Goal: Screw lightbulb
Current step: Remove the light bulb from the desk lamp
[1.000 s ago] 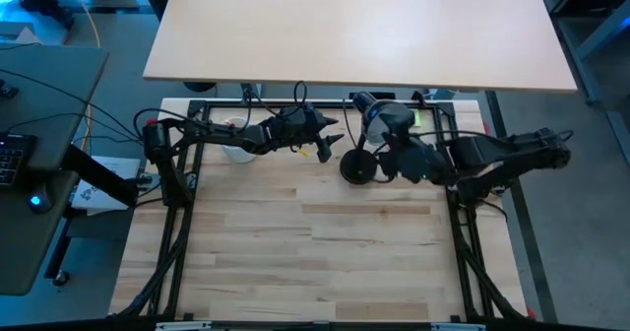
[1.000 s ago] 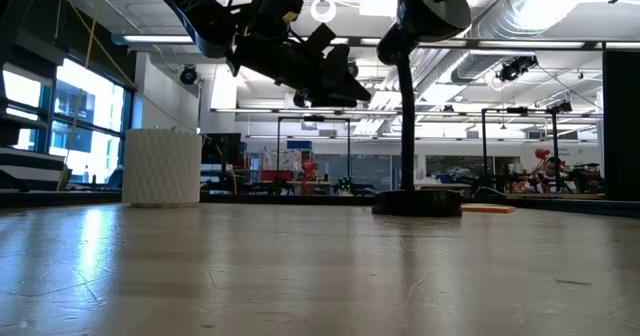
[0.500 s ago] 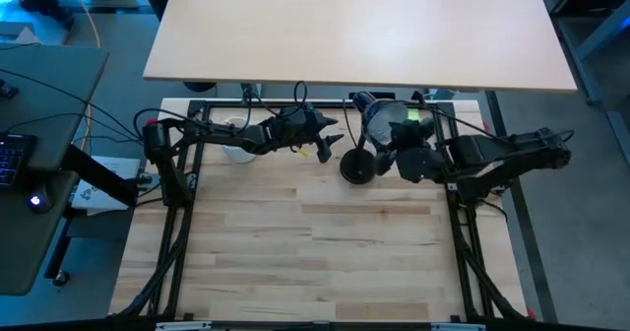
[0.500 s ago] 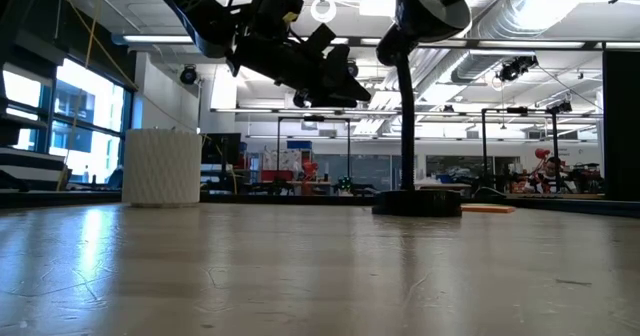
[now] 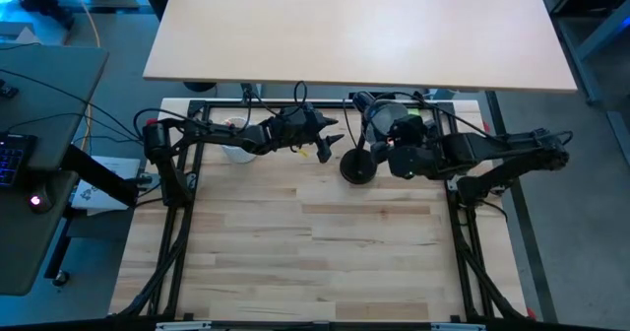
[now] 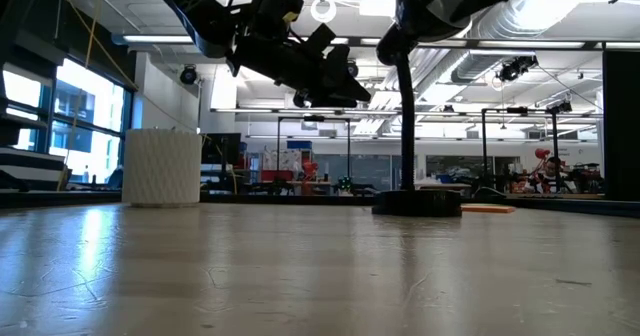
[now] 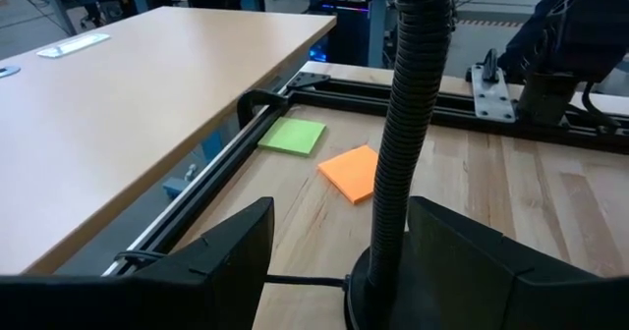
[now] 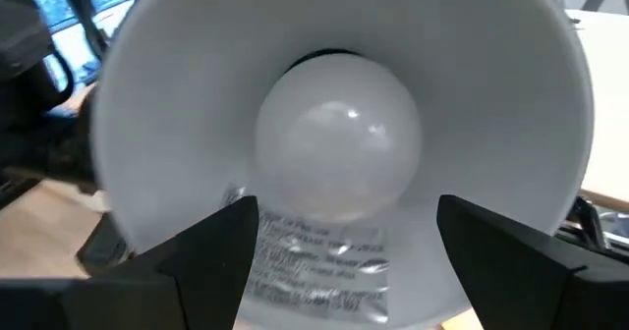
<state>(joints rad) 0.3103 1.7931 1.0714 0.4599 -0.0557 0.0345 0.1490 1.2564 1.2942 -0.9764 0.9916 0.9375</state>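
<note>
Lightbulb (image 8: 339,136) sits inside the lamp shade (image 8: 197,104). Right gripper (image 8: 339,247) faces into the shade, fingers spread, clear of the bulb. Left gripper (image 7: 339,261) open beside the lamp's neck (image 7: 408,124).

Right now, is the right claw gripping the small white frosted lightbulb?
No: in the right wrist view the small white frosted lightbulb sits inside the white lamp shade, with the right claw open and clear of it.

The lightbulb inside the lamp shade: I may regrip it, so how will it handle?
The lightbulb looks smooth and round, so probably slippery between the fingers. Its frosted shell seems thin, likely fragile under a hard squeeze. Seated deep in the white shade, it probably cannot roll away.
</note>
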